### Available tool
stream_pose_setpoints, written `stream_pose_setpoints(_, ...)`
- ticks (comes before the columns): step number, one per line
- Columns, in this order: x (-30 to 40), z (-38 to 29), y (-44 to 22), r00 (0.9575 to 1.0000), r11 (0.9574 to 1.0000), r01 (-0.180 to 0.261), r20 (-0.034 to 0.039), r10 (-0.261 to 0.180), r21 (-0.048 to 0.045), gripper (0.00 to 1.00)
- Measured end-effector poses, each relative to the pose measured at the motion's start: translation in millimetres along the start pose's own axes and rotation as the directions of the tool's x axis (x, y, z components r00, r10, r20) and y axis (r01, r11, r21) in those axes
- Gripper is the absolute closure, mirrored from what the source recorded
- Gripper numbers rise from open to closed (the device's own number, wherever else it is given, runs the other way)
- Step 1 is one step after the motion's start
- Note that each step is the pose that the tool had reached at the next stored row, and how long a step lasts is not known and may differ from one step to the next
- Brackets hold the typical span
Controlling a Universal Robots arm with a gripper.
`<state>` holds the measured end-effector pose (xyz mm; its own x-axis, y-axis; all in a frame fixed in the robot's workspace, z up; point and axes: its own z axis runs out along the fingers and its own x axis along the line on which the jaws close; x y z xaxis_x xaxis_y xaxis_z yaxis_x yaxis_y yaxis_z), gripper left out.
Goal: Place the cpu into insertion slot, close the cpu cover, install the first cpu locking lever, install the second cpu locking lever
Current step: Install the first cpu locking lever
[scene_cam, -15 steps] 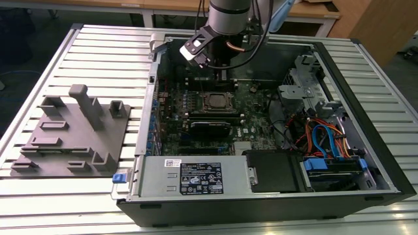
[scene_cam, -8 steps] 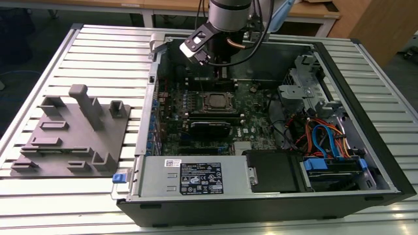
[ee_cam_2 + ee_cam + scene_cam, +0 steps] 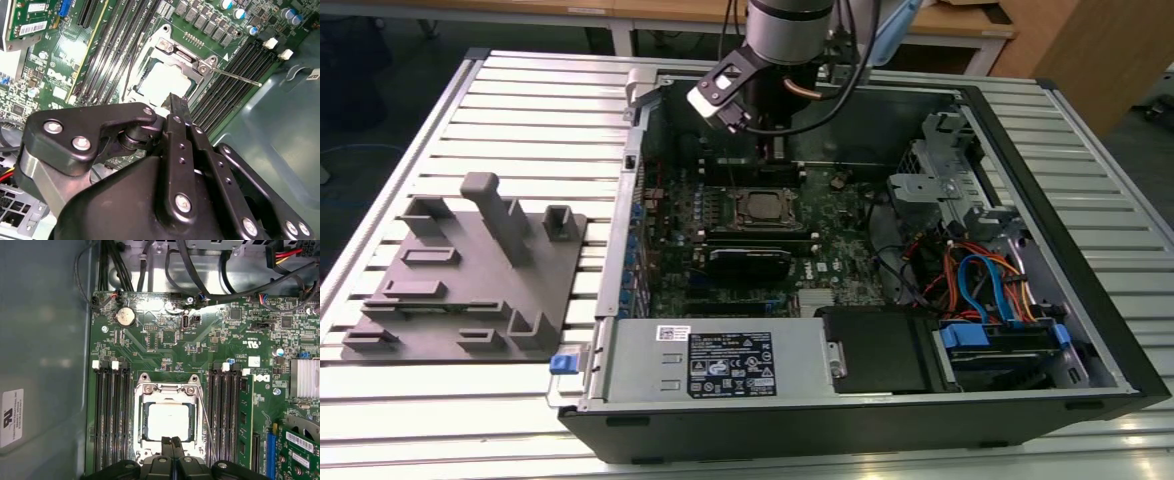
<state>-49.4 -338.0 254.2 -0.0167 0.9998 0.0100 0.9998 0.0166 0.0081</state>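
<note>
Cpu (image 3: pixel 169 421): dull silvery metal top, smooth, glaring pale under the light.
Cpu cover (image 3: pixel 165 389): thin bare metal frame, satin sheen.
Locking lever (image 3: pixel 240 78): thin shiny wire rod.
Circuit board (image 3: pixel 165 350): green, semi-gloss lacquered look.
Gripper (image 3: pixel 171 441): matt black links, shiny metal screw heads.
Computer case (image 3: pixel 45 340): smooth grey sheet metal, faintly reflective.
Table (image 3: pixel 520 100): pale ribbed metal slats.
Fixture block (image 3: pixel 467 280): matt grey, plastic-looking.
</note>
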Motion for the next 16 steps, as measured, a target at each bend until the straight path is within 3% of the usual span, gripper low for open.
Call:
stream_pose_setpoints(5,0.0,0.0,0.0,0.9989,0.9989,0.048,-0.0004,-0.048,0.0005,0.9)
stream_pose_setpoints(8,0.0,0.0,0.0,0.9958,0.9958,0.091,-0.0008,-0.091,0.0008,0.9)
stream_pose_setpoints(11,0.0,0.1,0.0,0.9905,0.9905,0.137,-0.0012,-0.137,0.0013,0.9)
stream_pose_setpoints(16,-0.1,0.1,0.0,0.9774,0.9774,0.212,-0.002,-0.212,0.0018,0.9)
